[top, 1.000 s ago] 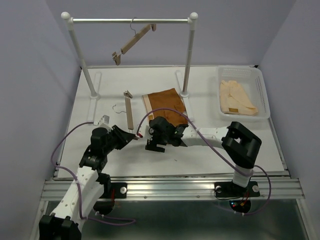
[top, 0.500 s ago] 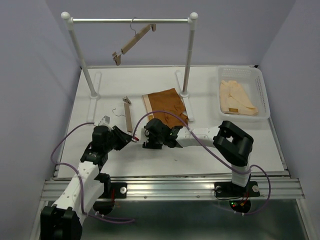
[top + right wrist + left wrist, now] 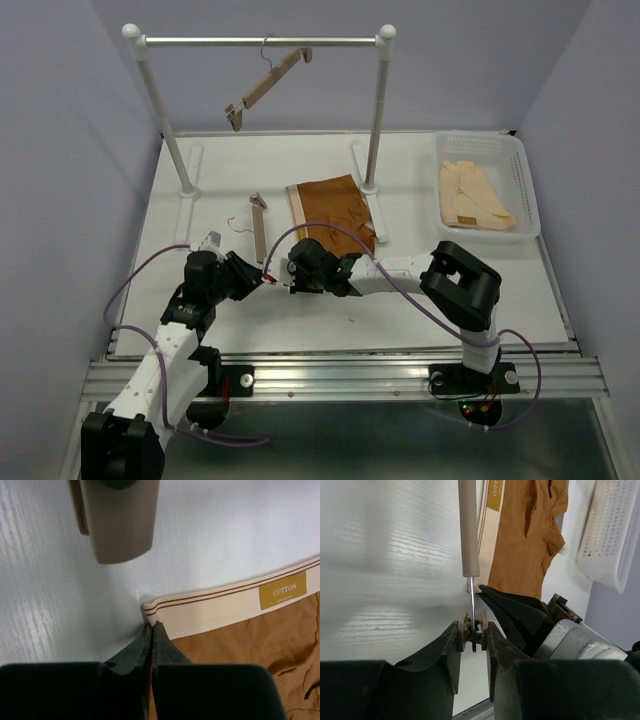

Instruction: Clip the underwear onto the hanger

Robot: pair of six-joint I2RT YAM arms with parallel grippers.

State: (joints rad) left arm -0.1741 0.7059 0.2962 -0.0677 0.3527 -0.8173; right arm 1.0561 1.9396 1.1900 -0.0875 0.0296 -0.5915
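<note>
Left gripper point(image 3: 473, 636) clamped on the end clip point(image 3: 474, 625) of hanger point(image 3: 468, 530); bar runs to frame top. Right gripper point(image 3: 151, 630) closed, tips at waistband point(image 3: 215, 612) corner of underwear point(image 3: 240, 645), lower right; whether cloth is caught, cannot tell. Gold label point(image 3: 290, 590): "COTTON".

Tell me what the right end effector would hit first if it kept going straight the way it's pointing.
The underwear: the right end effector, shut, has its tips right at the waistband's corner. Beyond that lies bare table, then probably the hanger's clip, though depth is unclear.
</note>
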